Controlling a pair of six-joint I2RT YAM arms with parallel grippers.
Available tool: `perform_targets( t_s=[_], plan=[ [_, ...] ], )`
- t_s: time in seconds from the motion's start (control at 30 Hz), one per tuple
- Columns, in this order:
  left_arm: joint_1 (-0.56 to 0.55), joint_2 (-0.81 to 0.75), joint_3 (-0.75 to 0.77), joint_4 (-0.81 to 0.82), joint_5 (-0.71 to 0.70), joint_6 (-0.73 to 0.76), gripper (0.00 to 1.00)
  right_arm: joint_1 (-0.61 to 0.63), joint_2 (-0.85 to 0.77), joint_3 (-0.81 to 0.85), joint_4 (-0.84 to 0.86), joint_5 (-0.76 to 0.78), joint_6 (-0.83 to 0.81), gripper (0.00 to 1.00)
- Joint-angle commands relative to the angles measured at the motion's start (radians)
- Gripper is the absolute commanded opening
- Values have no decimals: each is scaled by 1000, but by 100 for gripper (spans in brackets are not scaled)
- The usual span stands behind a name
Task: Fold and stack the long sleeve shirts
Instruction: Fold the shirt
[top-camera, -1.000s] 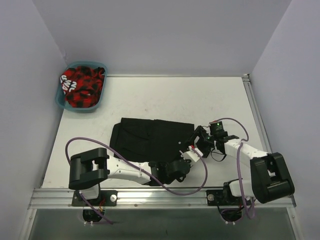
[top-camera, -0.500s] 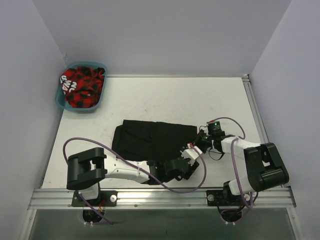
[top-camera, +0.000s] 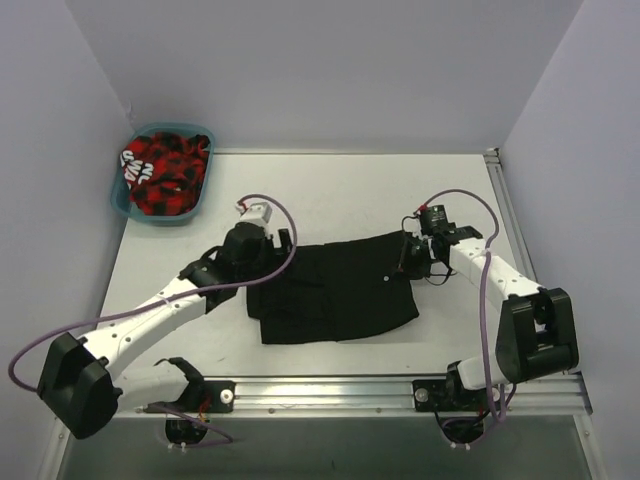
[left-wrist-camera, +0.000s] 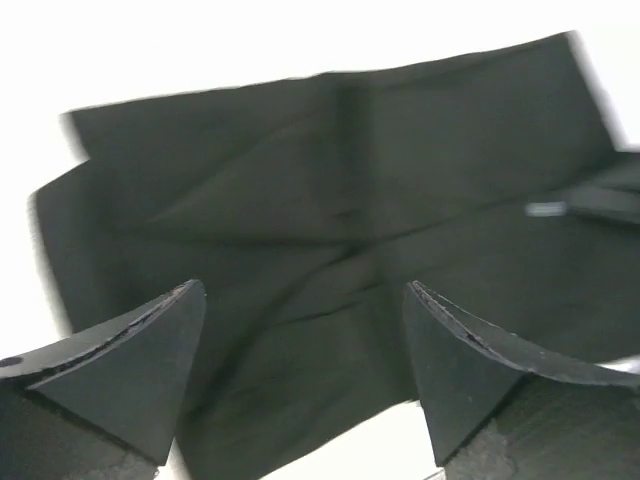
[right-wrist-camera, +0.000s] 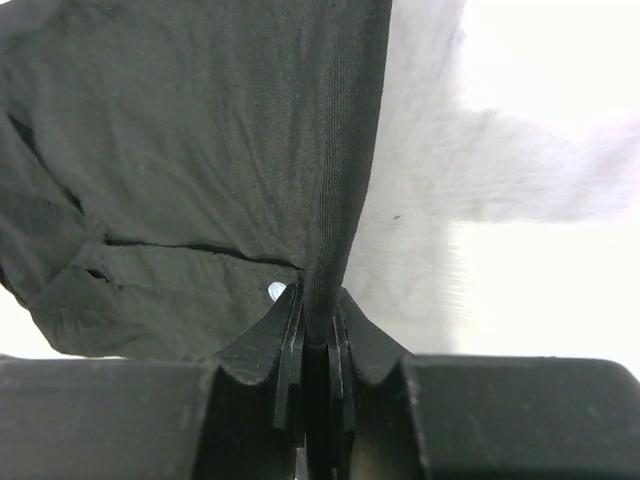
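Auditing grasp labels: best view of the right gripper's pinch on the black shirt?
Right wrist: right gripper shut on an edge of the black shirt, close up. Top external: gripper at the shirt's far right corner, contact too small. Left wrist: only shirt below the open left gripper.

My left pincer (left-wrist-camera: 300, 290) hangs with its jaws spread wide; my right pincer (right-wrist-camera: 318, 300) is clamped tight; both arms reach forward.

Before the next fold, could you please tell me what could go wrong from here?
The right gripper pinches only a thin edge of the shirt; a pull might slip it free. The left gripper is open above it, holding nothing, so a one-sided pull could drag or bunch the shirt.
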Motion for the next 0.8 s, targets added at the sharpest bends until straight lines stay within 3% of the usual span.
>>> perform_targets(
  t_s=[0.0, 0.13, 0.37, 0.53, 0.77],
  plan=[
    [141, -27, -74, -174, 117, -27, 89, -6, -8, 112, -233, 103, -165, 0],
    [232, -28, -160, -98, 115, -44, 73, -6, 5, 193, -312, 129, -228, 0],
    [255, 131, -218, 64, 140, -90, 39, 16, 23, 282, -401, 236, -268, 0],
    [238, 240, -218, 126, 196, -127, 34, 115, 48, 359, -470, 414, -263, 0],
    [134, 291, -212, 171, 157, -196, 32, 267, 126, 489, -588, 696, -237, 0]
  ],
)
